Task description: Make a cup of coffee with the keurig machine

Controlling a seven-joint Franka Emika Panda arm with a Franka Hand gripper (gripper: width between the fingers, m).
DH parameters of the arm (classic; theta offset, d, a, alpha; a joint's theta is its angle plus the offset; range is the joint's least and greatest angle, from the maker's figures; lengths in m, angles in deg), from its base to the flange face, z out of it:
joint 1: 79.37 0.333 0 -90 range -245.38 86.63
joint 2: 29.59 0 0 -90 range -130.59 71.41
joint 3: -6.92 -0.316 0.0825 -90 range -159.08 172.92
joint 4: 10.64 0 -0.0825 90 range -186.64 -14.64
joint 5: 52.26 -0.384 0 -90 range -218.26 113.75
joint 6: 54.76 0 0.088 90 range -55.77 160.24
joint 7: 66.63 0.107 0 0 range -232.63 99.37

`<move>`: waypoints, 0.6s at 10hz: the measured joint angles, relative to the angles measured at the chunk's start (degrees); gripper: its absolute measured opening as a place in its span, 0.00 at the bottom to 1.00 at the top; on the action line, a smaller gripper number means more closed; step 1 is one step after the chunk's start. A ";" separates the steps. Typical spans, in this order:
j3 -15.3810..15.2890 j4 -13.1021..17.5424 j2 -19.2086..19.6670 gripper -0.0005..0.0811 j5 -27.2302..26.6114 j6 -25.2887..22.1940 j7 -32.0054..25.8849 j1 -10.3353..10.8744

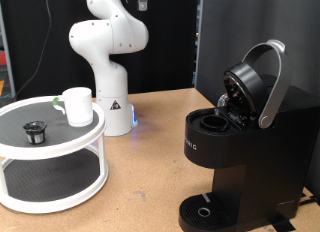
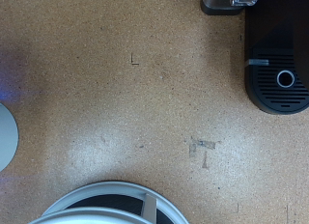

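The black keurig machine (image 1: 235, 152) stands at the exterior view's right, lid raised, pod chamber open. The white cup (image 1: 78, 105) sits upright at the left.

The keurig machine (image 1: 238, 142) is matte black with a silver-grey lid handle (image 1: 272, 84). The cup (image 1: 78, 105) is white with a bit of green on its handle. The two-tier stand (image 1: 50, 152) is white with dark grey mesh shelves; a small dark coffee pod (image 1: 36, 131) lies on its upper shelf. The robot arm (image 1: 108, 52) is white. The table (image 1: 150, 182) is speckled tan-brown.
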 joint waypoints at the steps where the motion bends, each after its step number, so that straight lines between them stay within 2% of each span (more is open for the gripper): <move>1: 0.17 0.00 0.03 1.00 0.00 0.00 -0.13 0.00; 2: 0.93 -0.01 0.09 1.00 -0.19 0.38 -0.28 -0.01; 4: 4.40 0.17 0.48 1.00 -0.03 0.88 -1.95 -0.33; 6: 7.66 0.94 1.48 1.00 3.41 0.00 -5.08 -1.31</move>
